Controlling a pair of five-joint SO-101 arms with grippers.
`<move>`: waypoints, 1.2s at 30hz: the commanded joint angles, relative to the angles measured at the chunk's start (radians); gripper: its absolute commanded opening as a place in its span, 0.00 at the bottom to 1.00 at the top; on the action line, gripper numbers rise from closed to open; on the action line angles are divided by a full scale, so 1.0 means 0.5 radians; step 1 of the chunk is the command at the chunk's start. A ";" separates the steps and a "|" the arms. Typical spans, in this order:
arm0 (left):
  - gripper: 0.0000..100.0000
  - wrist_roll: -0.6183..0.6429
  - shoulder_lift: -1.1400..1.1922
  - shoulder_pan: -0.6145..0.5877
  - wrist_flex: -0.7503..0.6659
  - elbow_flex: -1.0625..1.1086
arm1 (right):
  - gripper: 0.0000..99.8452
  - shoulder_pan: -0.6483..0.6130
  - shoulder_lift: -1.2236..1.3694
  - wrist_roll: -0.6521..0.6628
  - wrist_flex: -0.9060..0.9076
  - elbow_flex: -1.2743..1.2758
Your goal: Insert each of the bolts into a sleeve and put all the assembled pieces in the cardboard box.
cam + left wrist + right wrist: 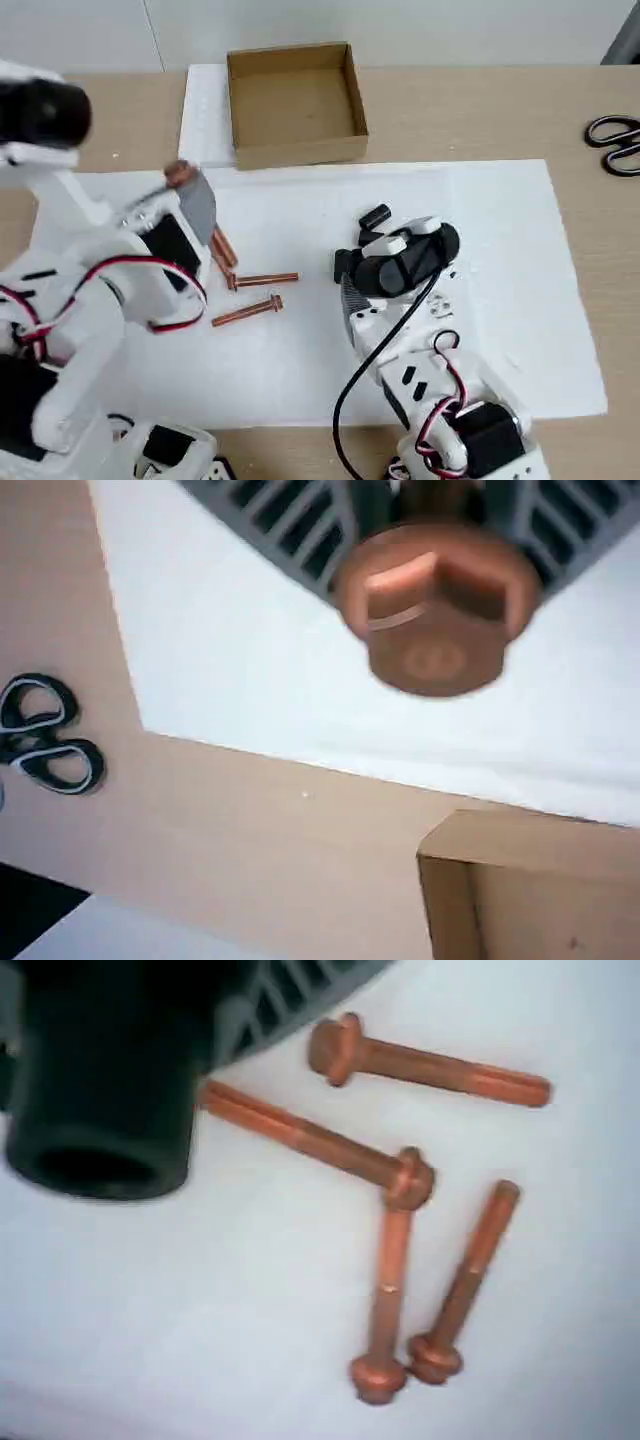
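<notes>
Four loose bolts (262, 280) lie on the white sheet (480, 250) in the high view, between the two arms; the left pincer (188, 190) sits over the sheet's left part, clenched on a fifth bolt (179, 173) whose head end is the nearer to the cardboard box (295, 100), which stands at the far side of the sheet; the right pincer (350, 297) is over the sheet, near the loose bolts; scissors (615, 145) lie on the bare worktop (450, 110), well apart from all of it. From the left wrist, the fifth bolt's hexagonal head juts out between the gray fingers (270, 515); a corner of the cardboard box shows beyond it, and the scissors lie off on the worktop. From the right wrist, the right pincer grasps a black sleeve (100, 1090), its open end showing, close to the shank of one loose bolt; two of the loose bolts lie side by side with their heads together.
</notes>
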 commanded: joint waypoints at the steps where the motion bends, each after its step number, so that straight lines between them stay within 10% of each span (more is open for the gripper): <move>1: 0.01 0.000 -0.292 0.003 -0.282 0.450 | 0.00 -0.054 -0.020 -0.031 -0.057 -0.009; 16: 0.01 0.006 -1.531 0.018 -1.620 2.321 | 0.00 -0.321 -0.014 -0.031 -0.232 -0.006; 36: 0.01 0.012 -1.571 0.331 -1.666 2.398 | 0.00 -0.572 -0.023 0.058 -0.370 0.110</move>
